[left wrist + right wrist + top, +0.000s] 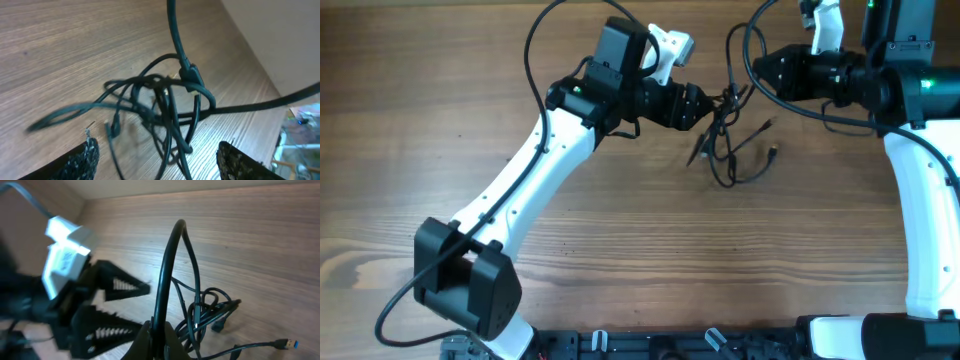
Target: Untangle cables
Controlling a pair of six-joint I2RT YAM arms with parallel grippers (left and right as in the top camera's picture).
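Black, limp, light cables (pixel 167 112) hang knotted above bench (pixel 620 230); right claw (pixel 159 332) pinches one strand, left claw (pixel 704 106) spread; likely best grasped near plugs (pixel 287 343).

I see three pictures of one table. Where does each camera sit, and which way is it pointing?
Overhead: fixed above the table, looking straight down; the left arm, the right arm and the cables show.
Left wrist: on the left arm, facing down past the open left gripper at the cables.
Right wrist: on the right arm, facing along the right gripper, shut on a cable, toward the left gripper.
Shared: both wrist views show the same tangle from opposite sides.
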